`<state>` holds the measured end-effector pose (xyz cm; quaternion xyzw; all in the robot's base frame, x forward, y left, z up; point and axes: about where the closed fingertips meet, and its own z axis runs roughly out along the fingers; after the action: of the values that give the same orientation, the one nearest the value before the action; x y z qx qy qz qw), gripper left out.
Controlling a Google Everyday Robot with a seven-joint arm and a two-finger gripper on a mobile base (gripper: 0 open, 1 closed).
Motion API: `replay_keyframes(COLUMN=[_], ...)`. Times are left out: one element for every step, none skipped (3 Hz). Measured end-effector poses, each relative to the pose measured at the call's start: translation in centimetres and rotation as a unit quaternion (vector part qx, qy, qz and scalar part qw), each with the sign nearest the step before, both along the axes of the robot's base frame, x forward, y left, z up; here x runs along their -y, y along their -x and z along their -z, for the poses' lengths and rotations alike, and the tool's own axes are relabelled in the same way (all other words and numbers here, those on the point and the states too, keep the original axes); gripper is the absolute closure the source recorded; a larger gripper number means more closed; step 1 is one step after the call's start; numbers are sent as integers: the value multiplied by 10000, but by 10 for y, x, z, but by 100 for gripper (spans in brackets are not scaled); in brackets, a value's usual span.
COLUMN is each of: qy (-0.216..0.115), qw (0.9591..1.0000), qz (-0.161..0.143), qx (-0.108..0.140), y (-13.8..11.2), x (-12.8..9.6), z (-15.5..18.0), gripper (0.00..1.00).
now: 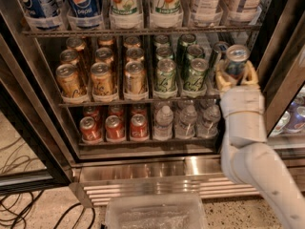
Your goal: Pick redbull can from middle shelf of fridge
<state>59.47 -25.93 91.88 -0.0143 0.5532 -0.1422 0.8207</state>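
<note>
The fridge (157, 168) stands open in front of me. My gripper (237, 75) is at the right end of the middle shelf (138, 100), shut on the redbull can (236, 60), a slim blue-and-silver can held upright between the tan fingers (220, 78), lifted and drawn out in front of the rack. Another slim can (218, 53) stands behind it on the shelf. My white arm (248, 142) rises from the lower right.
Gold cans (101, 78) fill the shelf's left, green cans (181, 70) its middle. Large bottles (124, 4) stand on the rack above, red cans (114, 125) and water bottles (186, 120) below. The dark right door frame (281, 75) is close beside the gripper. A clear bin (155, 213) sits below.
</note>
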Motion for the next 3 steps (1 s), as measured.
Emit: replay_keyframes(qy=[325, 20, 20], qw=[9982, 9951, 9951], qz=[-325, -198, -199], qx=[-381, -970, -971], y=[40, 77, 77], x=[24, 95, 95], z=[-10, 11, 11], gripper=[100, 100, 100])
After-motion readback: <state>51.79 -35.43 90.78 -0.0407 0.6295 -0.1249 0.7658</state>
